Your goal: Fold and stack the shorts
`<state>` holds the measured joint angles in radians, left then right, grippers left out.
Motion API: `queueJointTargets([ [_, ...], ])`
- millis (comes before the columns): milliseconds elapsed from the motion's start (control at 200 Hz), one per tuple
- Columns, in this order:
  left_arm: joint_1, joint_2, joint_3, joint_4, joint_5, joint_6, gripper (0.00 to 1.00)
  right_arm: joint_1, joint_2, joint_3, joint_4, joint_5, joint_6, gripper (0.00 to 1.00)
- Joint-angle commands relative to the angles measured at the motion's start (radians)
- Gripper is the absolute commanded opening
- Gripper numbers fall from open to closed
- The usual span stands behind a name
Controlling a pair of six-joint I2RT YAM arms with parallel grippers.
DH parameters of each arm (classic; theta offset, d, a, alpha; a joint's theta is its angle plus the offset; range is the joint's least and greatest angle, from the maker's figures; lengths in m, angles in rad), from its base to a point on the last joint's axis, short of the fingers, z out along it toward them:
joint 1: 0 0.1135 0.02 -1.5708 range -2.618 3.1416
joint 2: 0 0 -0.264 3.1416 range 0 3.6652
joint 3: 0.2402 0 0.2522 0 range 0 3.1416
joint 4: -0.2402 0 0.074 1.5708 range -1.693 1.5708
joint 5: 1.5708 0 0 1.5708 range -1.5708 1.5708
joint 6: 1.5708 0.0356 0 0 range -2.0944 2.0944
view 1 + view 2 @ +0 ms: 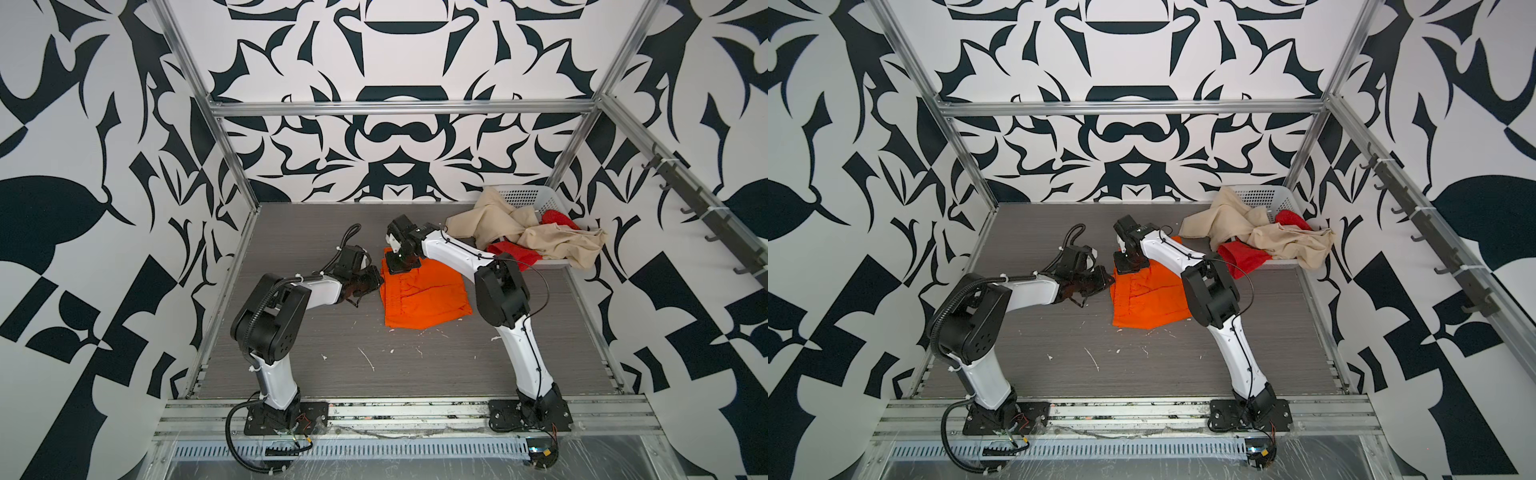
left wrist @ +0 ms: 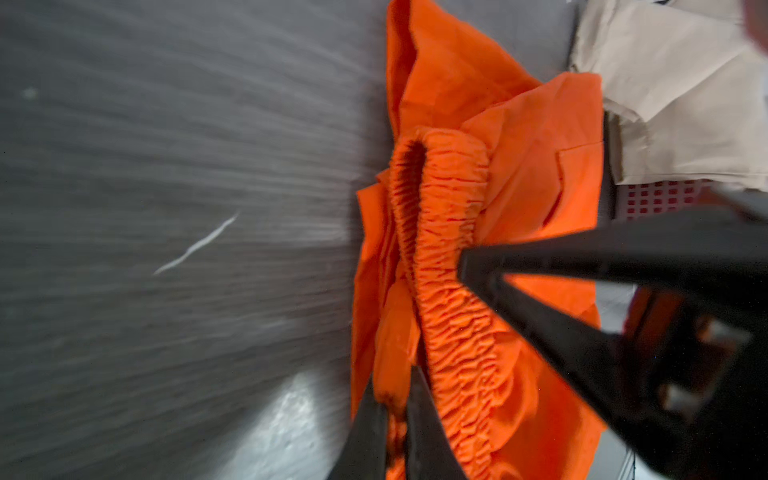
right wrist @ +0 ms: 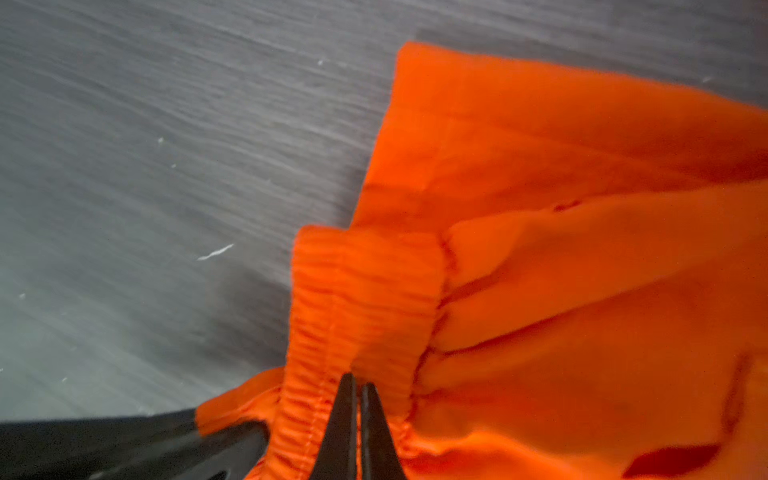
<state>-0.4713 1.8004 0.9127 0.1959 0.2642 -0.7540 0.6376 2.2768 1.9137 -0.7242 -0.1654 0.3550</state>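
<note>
The orange shorts (image 1: 424, 297) lay on the grey tabletop (image 1: 311, 374) near its middle, mostly flat, with the gathered waistband (image 2: 440, 174) along the side toward the left arm. Both arms reached to that side of the cloth. The left gripper (image 2: 395, 415) was clenched on the edge of the orange shorts; in the left wrist view a fold of orange cloth sat pinched between its two dark fingers, close beside the waistband. The right gripper (image 3: 357, 386) came across the middle to the far corner of the same side. Its fingers were pressed almost together, grasping a thin pinch of the waistband, as the right wrist view showed. In both top views the two grippers stood near each other but apart, the right one farther back. The beige shorts (image 1: 540, 241) and the red shorts (image 1: 511, 253) were at the far right corner, crumpled together. They hung over the rim of a white basket (image 1: 528, 197), and the beige cloth covered most of the red. Part of the red cloth reached down toward the tabletop behind the right arm. Some small white scraps (image 1: 368, 359) lay on the tabletop in front of the orange shorts.
</note>
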Motion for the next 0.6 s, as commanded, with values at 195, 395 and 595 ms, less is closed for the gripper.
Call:
queueJointTargets([
  [195,0.005,0.033,0.124,0.015,-0.012,0.078,0.3,0.005,-0.124,-0.058,0.056,-0.046,0.035,0.13],
  [395,0.018,-0.101,0.146,-0.197,-0.173,0.108,0.61,-0.069,-0.281,-0.138,0.032,-0.012,0.03,0.42],
  [595,0.013,-0.241,0.181,-0.357,-0.214,0.159,0.62,-0.216,-0.469,-0.358,0.061,-0.036,0.04,0.51],
])
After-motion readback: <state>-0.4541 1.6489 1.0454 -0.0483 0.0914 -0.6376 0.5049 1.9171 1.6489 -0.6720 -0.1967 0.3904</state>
